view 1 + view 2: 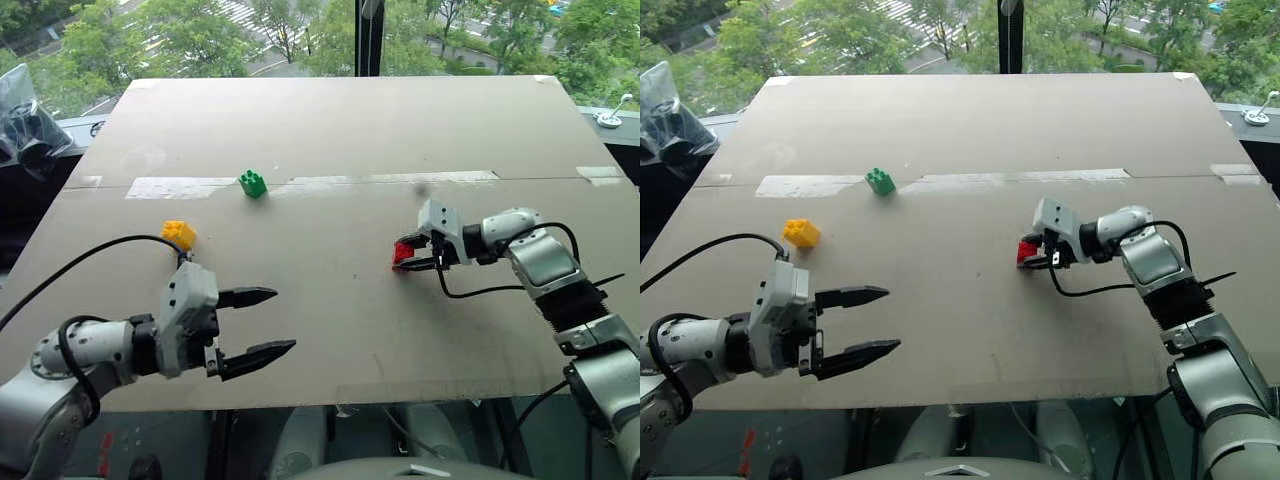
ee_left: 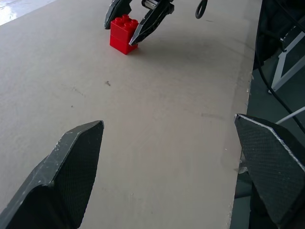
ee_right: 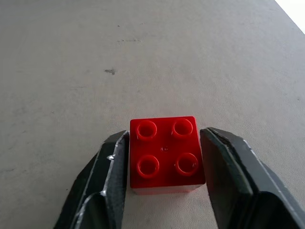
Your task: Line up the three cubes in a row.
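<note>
Your left gripper [image 1: 255, 325] hangs low over the near tabletop [image 1: 330, 130] edge, jaws wide, holding nothing. Three studded cubes, one of each: yellow cube [image 1: 179, 235] just beyond it, green cube [image 1: 252, 183] on the tape line, red cube [image 3: 165, 153] clamped by your right gripper [image 1: 412, 256], reaching in from the right.

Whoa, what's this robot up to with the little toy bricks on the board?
It is lining three bricks up in a row. The right gripper has shut on the red brick, which sits on the brown board. The left gripper hangs open above the board's near edge, holding nothing. The yellow brick lies on the left side, and the green brick farther back by a strip of tape. The three are scattered, not yet in a row.
</note>
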